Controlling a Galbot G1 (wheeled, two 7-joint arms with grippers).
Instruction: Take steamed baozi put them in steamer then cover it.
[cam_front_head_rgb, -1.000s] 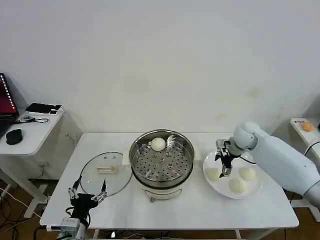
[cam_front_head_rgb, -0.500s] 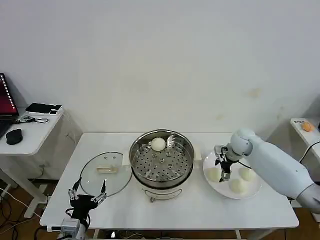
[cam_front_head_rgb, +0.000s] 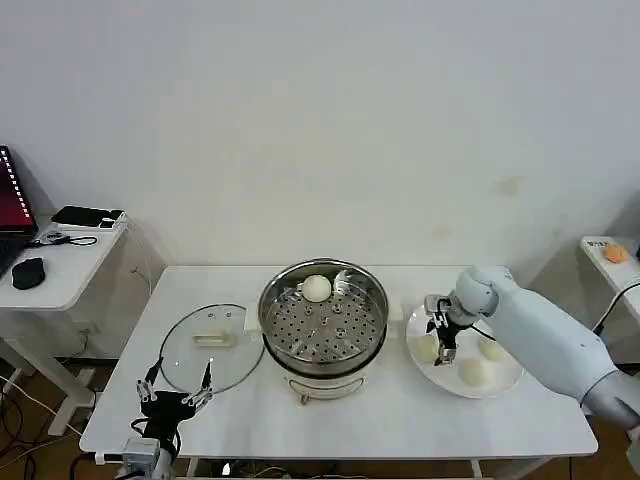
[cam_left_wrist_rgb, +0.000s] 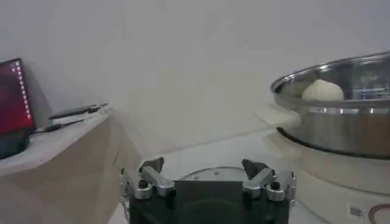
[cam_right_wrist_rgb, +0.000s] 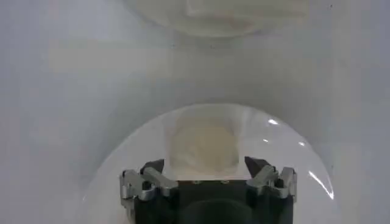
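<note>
Now right pincer (cam_front_head_rgb: 443, 338) spread over the plate's (cam_front_head_rgb: 505, 384) leftmost baozi (cam_front_head_rgb: 428, 349).

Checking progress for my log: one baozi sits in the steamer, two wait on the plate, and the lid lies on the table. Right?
Not quite: the head view shows three baozi on the plate, not two. One baozi sits in the steamer, and the lid lies on the table.

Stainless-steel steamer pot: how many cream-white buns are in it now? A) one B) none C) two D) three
A: one round cream-white bun sits on the perforated tray at the far side of the shiny steel steamer pot; three others lie on the white plate.
</note>
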